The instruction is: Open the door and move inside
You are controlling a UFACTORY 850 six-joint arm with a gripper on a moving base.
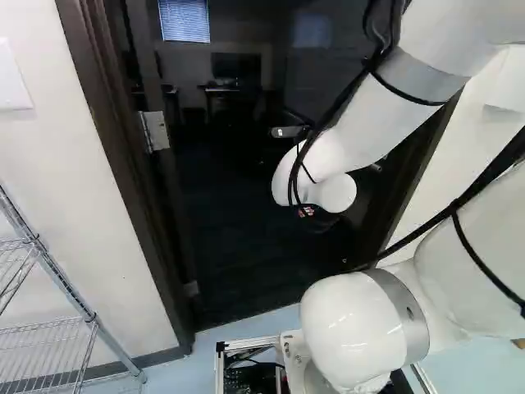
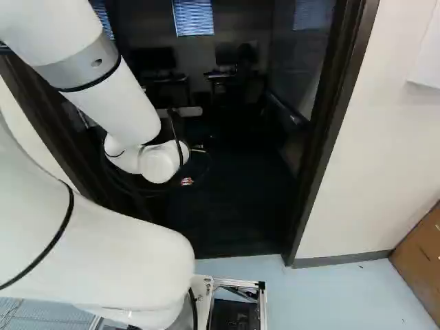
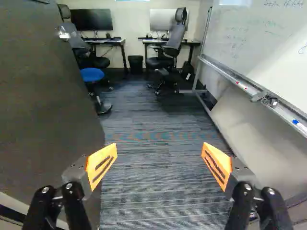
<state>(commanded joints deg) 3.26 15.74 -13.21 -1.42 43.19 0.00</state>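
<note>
The door (image 3: 48,105) stands open into the room, its dark face beside the gripper (image 2: 187,181), whose fingers are spread wide. Across from the door, the whiteboard (image 3: 261,43) bounds the way, its marker tray (image 3: 240,82) jutting inward. Carpet (image 3: 158,177) stretches between door and whiteboard; beyond the door's far edge, a blue stool (image 3: 92,74) and office chair (image 3: 168,50) crowd the passage.

Written markings: none legible.
Handwriting (image 3: 284,3) noted on the whiteboard (image 3: 261,64) in the wrist view; strokes too small and faint to be read as words or numbers.
</note>
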